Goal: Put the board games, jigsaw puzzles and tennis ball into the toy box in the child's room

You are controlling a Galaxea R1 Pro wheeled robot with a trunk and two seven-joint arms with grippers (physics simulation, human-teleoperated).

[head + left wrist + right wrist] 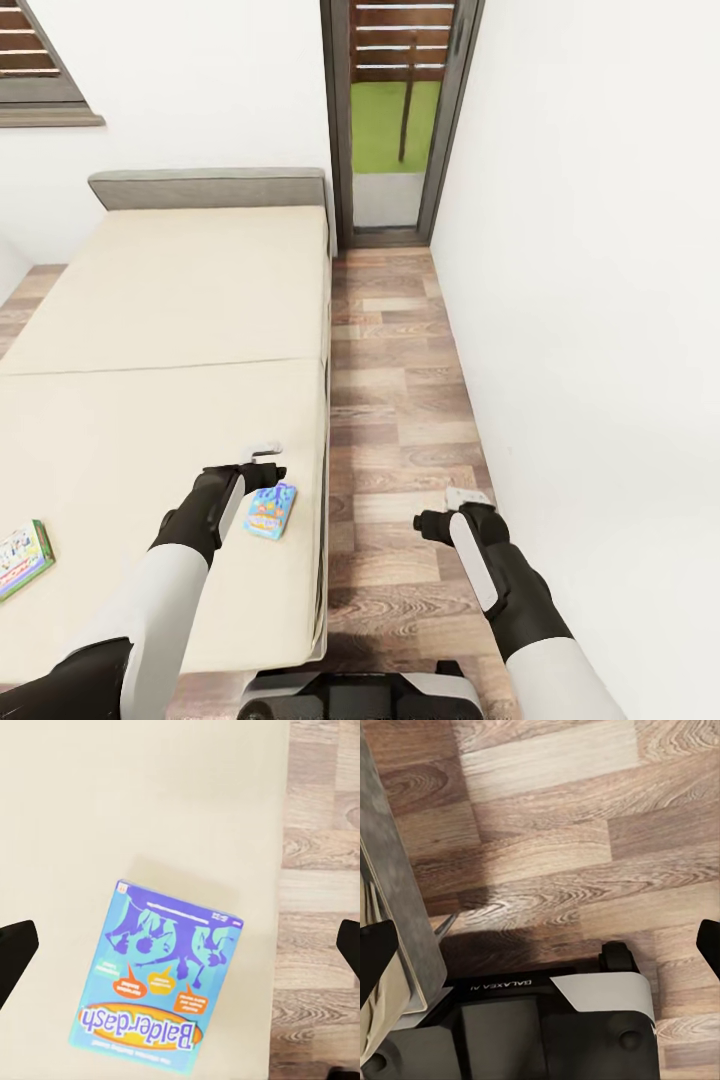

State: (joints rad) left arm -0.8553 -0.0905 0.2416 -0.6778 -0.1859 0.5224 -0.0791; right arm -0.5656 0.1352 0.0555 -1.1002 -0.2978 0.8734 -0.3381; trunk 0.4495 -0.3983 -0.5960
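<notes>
Step in hand: pickup of the first board game from the bed (pixel 160 330). No toy is in my grip yet, so I judge the task barely begun.

Left to right in the head view: a green-edged game (pixel 22 557) lies flat on the mattress at the far left edge of the picture. My left gripper (pixel 262 468) hangs over the mattress near the bed's floor-side edge, with the blue game (pixel 271 510) just beside it, flat on the mattress. In the left wrist view the blue game (pixel 154 984), lettered "Balderdash", sits between my two fingertips (pixel 15 952); the jaws stand wide apart, holding nothing and not touching it.

My right gripper (pixel 452 510) hangs over the wood floor (pixel 400 400) between bed and wall. Its jaws are also spread wide and empty.

Next move, as I judge it: lower the left gripper until the jaws straddle the blue game's edges, then close. The box is flat and thin, so little edge is offered.
</notes>
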